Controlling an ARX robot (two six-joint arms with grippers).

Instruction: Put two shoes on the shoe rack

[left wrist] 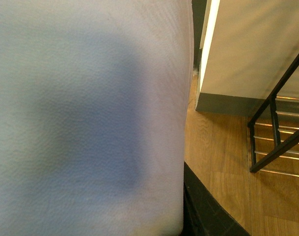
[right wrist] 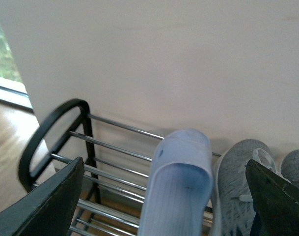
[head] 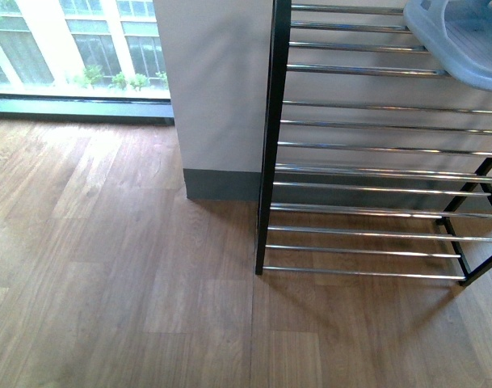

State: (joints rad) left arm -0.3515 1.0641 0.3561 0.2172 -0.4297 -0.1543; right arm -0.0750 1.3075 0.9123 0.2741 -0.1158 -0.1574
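Note:
A pale blue slide [left wrist: 85,118] fills most of the left wrist view. My left gripper [left wrist: 178,221] is shut on it, and only one dark finger [left wrist: 203,211] shows beside it, above the wood floor near the end of the shoe rack [left wrist: 277,142]. A second pale blue slide [right wrist: 178,187] lies on the rack's top rods [right wrist: 115,147], between the fingers of my open right gripper [right wrist: 164,206]. It also shows in the front view [head: 460,40]. Two grey knit sneakers [right wrist: 237,182] sit beside it on the same tier. Neither arm shows in the front view.
The rack [head: 367,190] stands against a pale wall [head: 217,89] with a grey skirting board [head: 221,184]. Its lower tiers hold nothing in view. Wood floor [head: 108,275] spreads to the left and front. A window [head: 76,48] lies at the far left.

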